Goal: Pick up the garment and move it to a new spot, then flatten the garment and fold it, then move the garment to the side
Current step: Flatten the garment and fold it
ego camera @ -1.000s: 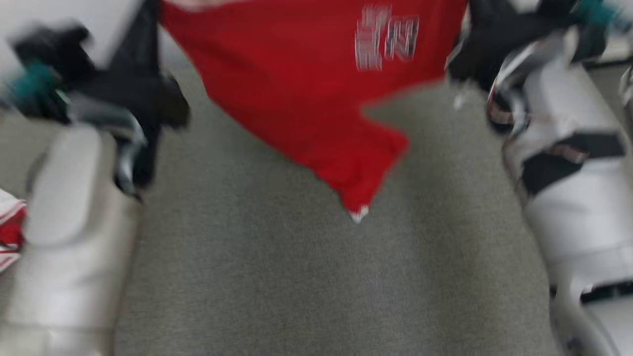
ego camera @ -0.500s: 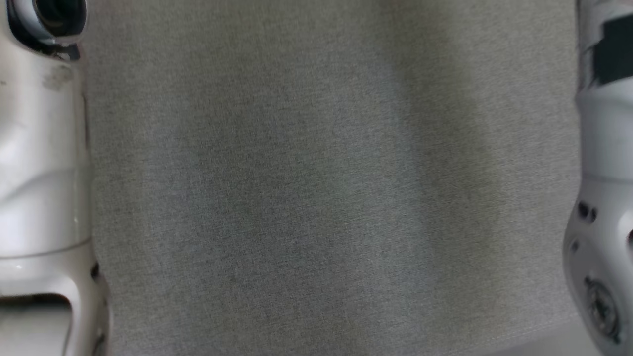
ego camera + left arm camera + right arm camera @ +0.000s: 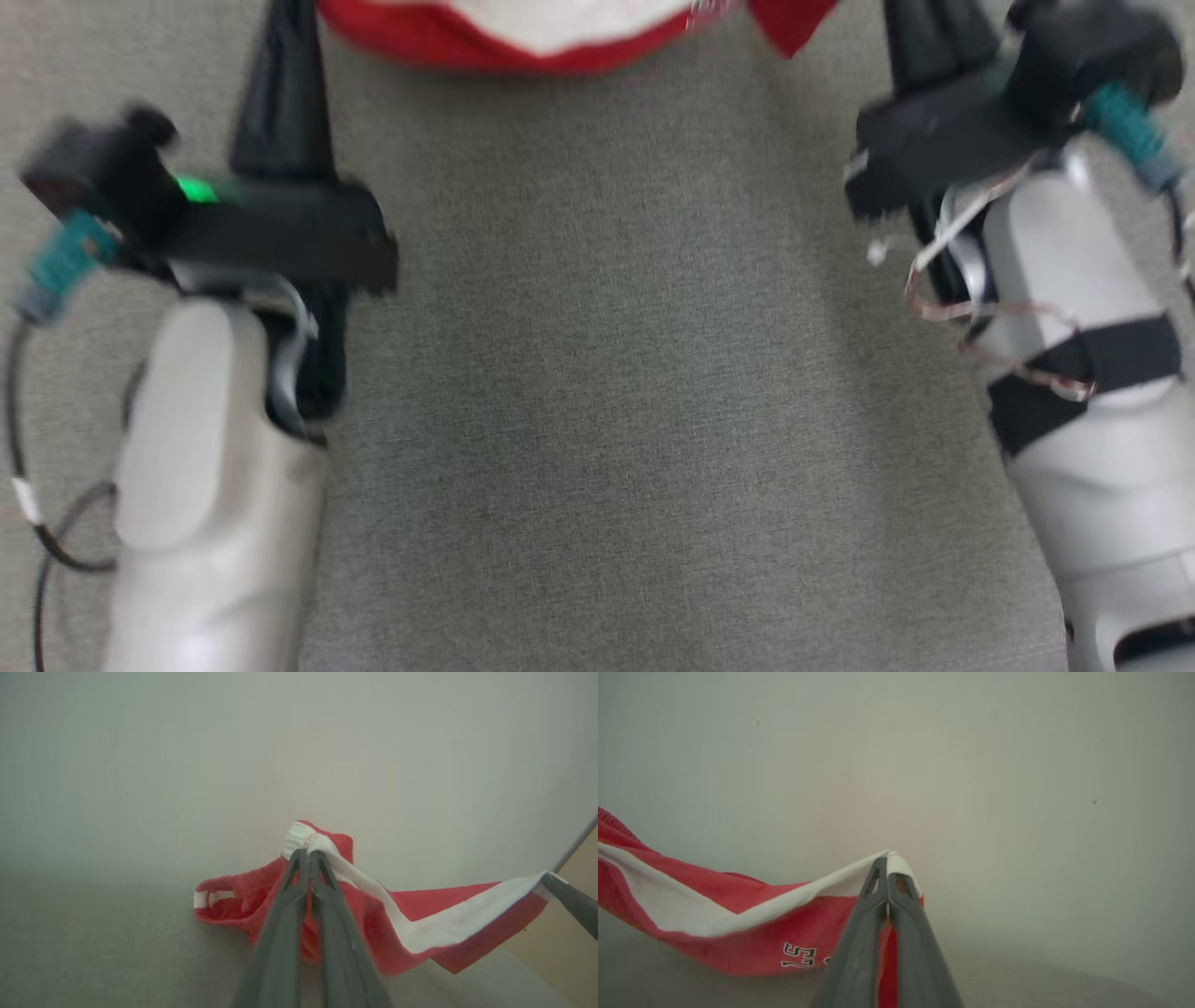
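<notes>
Left gripper (image 3: 308, 853) jaws pinched shut on the white band of the red garment (image 3: 467, 897), right gripper (image 3: 887, 859) clamped on the band's other end, cloth slung between them, sagging, apparently brushing the grey fabric surface (image 3: 607, 420) — head view blurred.

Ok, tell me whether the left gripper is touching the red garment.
Touching. The left wrist view shows the left gripper pinched shut on the white band of the garment, with cloth bunched at its tips.
</notes>
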Available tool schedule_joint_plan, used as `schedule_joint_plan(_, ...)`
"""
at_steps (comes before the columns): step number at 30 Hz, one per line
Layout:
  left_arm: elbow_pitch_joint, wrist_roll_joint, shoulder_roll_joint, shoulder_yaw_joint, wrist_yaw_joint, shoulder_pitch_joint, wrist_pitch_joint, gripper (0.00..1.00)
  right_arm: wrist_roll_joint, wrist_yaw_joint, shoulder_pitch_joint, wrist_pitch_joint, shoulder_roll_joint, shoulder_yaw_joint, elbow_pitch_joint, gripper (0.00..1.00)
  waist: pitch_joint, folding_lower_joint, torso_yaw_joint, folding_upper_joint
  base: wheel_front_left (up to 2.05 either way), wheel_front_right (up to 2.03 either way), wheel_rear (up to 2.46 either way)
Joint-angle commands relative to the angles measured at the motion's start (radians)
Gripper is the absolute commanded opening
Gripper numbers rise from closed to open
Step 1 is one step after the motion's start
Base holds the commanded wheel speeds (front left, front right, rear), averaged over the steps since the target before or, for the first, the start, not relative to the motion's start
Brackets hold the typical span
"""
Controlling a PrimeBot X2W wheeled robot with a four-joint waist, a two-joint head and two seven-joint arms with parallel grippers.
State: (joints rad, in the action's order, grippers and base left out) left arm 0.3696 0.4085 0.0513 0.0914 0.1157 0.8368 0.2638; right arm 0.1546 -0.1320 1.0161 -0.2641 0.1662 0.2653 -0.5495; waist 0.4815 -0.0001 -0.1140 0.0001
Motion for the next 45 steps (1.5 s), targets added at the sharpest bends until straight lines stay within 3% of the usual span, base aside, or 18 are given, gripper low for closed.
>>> schedule_joint_plan(1,0.005,0.015,-0.001,0.021,0.004,-0.068,0.001,0.00,0.021,0.003,-0.066,0.008,0.024,0.023,-0.010,0.00,-0.089,0.0001,0.013,-0.0001,0.00,0.00,0.00)
schedule_joint_plan(9,0.045,0.041,0.000,0.092,-0.030,-0.339,0.001,0.00,0.099,0.003,-0.324,0.220,0.105,0.102,0.045,0.00,-0.245,0.0001,0.014,-0.0001,0.00,0.00,0.00)
schedule_joint_plan(14,0.088,0.044,0.000,0.086,-0.052,-0.475,0.001,0.00,0.148,0.003,-0.494,0.400,0.163,0.137,0.168,0.00,-0.323,0.0001,0.014,-0.0001,0.00,0.00,0.00)
schedule_joint_plan(21,0.147,0.023,0.003,0.107,-0.054,-0.609,0.001,0.00,0.241,0.003,-0.755,0.743,0.249,0.166,0.390,0.00,-0.407,0.0001,0.013,-0.0001,0.00,0.00,0.00)
schedule_joint_plan(30,0.139,0.049,0.025,0.122,-0.070,-0.772,-0.080,0.00,0.240,0.003,-1.007,0.988,0.291,0.121,0.564,0.00,-0.459,0.0001,0.008,-0.0001,0.00,0.00,0.00)
schedule_joint_plan(38,0.000,0.043,0.060,0.152,-0.122,-0.940,-0.218,0.00,0.240,0.003,-1.160,1.136,0.269,0.024,0.671,0.00,-0.475,0.0001,0.016,-0.0001,0.00,0.00,0.00)
schedule_joint_plan(45,-0.186,0.039,0.072,0.173,-0.144,-0.987,-0.294,0.00,0.185,0.003,-1.130,1.078,0.257,-0.034,0.733,0.00,-0.475,0.0001,0.039,-0.0001,0.00,0.00,0.00)
